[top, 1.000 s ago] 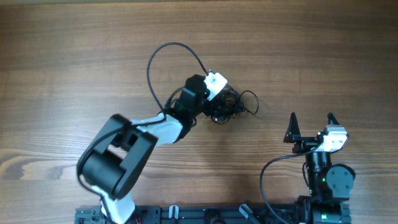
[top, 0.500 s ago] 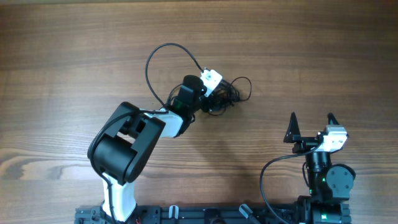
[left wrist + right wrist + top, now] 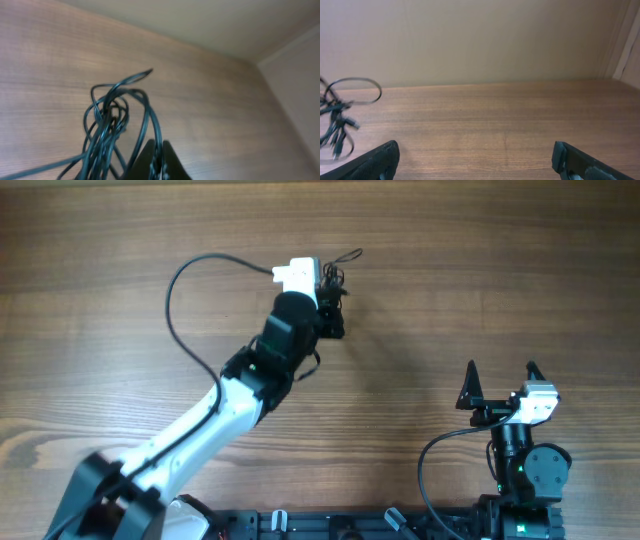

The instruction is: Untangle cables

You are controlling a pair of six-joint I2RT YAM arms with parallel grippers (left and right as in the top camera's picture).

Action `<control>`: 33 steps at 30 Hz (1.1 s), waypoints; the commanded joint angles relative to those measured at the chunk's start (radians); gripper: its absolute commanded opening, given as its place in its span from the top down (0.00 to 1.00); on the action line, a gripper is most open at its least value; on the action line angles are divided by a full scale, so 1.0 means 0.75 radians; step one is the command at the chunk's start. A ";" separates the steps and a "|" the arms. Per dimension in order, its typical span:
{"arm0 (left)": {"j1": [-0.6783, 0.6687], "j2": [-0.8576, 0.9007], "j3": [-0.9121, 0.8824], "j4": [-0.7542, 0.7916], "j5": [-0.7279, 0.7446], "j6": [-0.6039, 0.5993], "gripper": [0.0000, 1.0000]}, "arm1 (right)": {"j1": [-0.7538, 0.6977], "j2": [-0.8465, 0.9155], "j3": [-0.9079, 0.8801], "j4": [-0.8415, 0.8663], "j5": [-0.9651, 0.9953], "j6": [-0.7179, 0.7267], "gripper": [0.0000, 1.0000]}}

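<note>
The left gripper stretches from the near left corner of the brown wooden table toward the middle of the far edge. There it holds the tangle of thin black flexible cables. From overhead its fingers are hard to make out against the dark cords. The left wrist view shows the fingers pressed together on strands of the cables. The right gripper sits by the near edge toward the right corner, spread wide and well apart from the cables. Its own camera catches them only at the frame's left side.
</note>
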 commanded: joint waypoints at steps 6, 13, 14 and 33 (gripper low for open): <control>-0.193 0.000 0.005 -0.269 -0.077 -0.592 0.82 | 0.003 -0.001 -0.002 0.003 -0.011 -0.015 0.00; -0.204 0.007 0.004 -0.399 -0.088 -0.418 0.00 | 0.003 -0.001 -0.002 0.003 -0.011 -0.014 0.00; -0.204 0.007 0.004 -0.413 -0.103 -0.411 0.00 | 0.003 -0.001 -0.002 0.003 -0.011 -0.015 0.00; 0.030 0.320 0.004 -0.417 -0.220 -0.033 0.10 | 0.003 -0.001 -0.002 0.003 -0.011 -0.015 0.00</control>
